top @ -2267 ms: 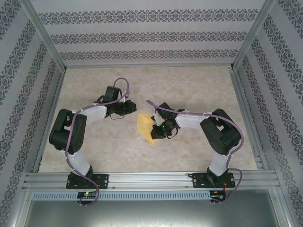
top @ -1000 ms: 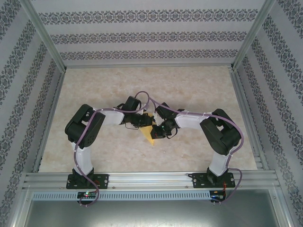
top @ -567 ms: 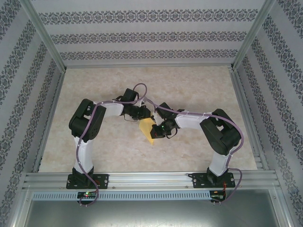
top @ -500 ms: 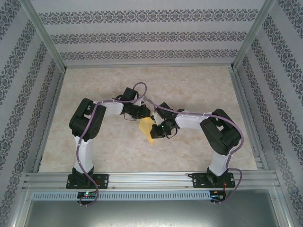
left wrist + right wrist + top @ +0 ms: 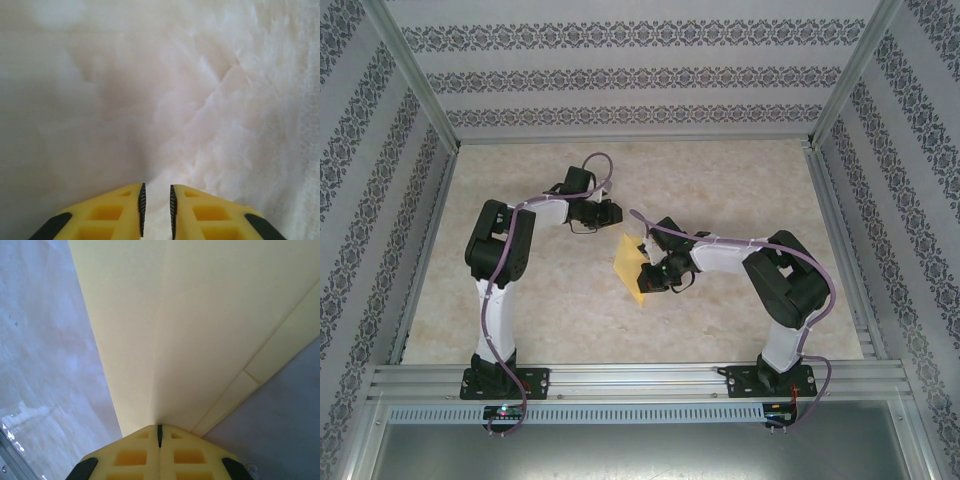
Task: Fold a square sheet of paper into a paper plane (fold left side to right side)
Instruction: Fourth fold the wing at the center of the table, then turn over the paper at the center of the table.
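The left fingers [image 5: 143,205] stand a narrow slit apart with nothing between them, only bare marbled desk [image 5: 150,75] ahead. In the top view they hover apart from the paper [image 5: 628,268], at its 11 o'clock. The right fingers [image 5: 160,432] are pressed together on the paper's edge, and the yellow sheet [image 5: 200,330] runs away from them toward 12 o'clock with a soft crease down it. The paper sits near the middle of the desk, the right fingers at its 3 o'clock side.
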`<state>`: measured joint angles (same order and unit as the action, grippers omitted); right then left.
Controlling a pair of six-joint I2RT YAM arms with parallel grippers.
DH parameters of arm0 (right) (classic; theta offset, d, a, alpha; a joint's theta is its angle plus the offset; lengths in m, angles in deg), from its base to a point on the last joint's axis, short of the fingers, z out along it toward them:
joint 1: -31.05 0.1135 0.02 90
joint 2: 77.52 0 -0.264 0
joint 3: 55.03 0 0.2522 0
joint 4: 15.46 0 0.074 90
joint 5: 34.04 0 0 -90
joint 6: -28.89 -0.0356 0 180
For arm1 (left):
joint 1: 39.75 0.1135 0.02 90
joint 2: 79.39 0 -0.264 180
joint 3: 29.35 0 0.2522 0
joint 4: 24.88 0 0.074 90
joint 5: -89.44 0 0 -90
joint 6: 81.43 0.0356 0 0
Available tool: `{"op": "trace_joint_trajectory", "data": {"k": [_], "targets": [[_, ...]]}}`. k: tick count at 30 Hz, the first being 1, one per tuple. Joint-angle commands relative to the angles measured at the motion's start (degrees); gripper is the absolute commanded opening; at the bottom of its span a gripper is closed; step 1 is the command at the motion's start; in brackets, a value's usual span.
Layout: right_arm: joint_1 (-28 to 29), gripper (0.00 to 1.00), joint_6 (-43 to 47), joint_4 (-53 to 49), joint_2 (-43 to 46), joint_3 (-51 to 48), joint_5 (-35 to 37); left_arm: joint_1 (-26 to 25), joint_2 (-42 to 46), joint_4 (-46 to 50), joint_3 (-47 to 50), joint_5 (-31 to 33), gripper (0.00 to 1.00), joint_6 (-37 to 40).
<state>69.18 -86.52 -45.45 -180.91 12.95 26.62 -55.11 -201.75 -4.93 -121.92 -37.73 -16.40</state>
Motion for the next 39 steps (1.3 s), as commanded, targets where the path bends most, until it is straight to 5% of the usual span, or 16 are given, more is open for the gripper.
{"op": "trace_joint_trajectory", "data": {"k": [1,14,21,39], "targets": [[0.69,0.0,-0.71,-5.15,-0.66,-3.61,1.93,0.66,6.22,0.86,1.68,1.34,0.27,1.87],[-11.56,0.53,-1.74,9.36,19.7,-8.82,1.93,-1.67,32.57,-8.86,28.52,2.53,0.41,-9.98],[-14.99,0.58,-4.69,15.12,21.66,-11.02,-0.86,-6.35,31.04,-14.52,33.14,1.69,0.41,-15.5],[-16.67,0.58,-6.17,16.23,25.59,-16.17,-0.89,-11.4,14.27,-18.33,23.39,0.31,0.4,-17.46]]}}
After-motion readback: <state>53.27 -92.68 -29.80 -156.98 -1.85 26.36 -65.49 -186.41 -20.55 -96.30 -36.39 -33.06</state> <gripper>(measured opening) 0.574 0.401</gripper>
